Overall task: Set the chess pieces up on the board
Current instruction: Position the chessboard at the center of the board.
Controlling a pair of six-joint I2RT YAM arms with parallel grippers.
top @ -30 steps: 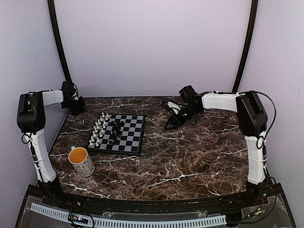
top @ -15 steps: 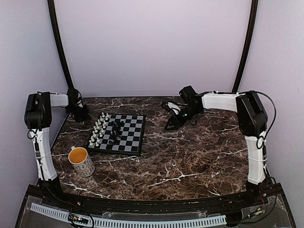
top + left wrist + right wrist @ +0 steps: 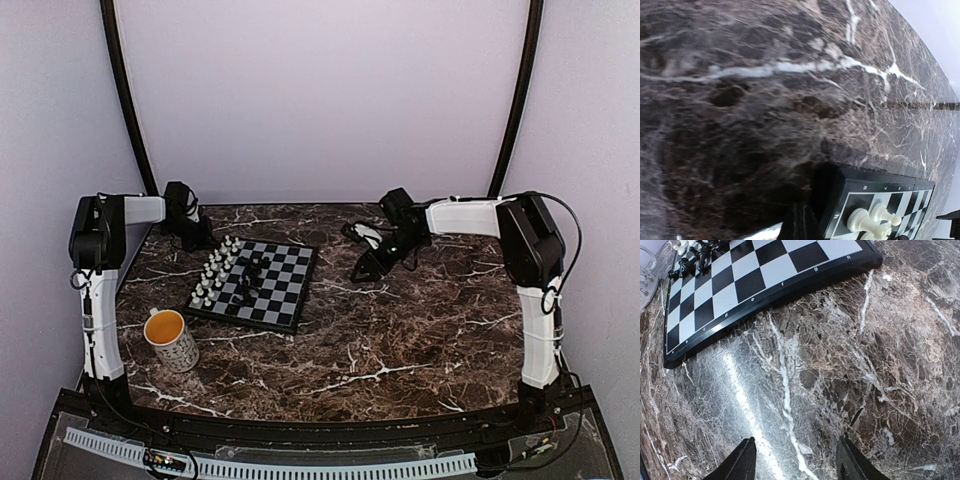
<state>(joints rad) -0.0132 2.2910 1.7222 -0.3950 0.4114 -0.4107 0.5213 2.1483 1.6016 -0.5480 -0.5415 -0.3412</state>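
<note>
Two pincers are in view. The left pincer [image 3: 192, 232] is closed tight, its dark fingers [image 3: 799, 225] pressed together with nothing seen between them. Its tip sits right at the far left corner of the board [image 3: 262, 290]; the wrist view does not settle whether it touches the rim or stops just short. From that pincer the board spreads away to the right and back toward the arm bases.

The right pincer [image 3: 364, 270] stands partly open and holds nothing: its two fingers [image 3: 743, 460] frame only the bare marble tabletop [image 3: 400, 340]. The board lies to that pincer's left, apart from it, with a strip of marble between. In the right wrist view the board's dark rim runs across ahead of the fingertips.

Counted, there is one board and one mug [image 3: 172, 340]. The mug stands nearer the arm bases than the left pincer does, close to the board's near left corner. The white pieces [image 3: 212, 270] stand in two rows along the board edge closest to the left pincer. The black pieces [image 3: 246, 278] bunch loosely just beyond them, toward the middle of the board. Both sets are too small to count one by one; the left wrist view shows about three white ones just past the corner.
</note>
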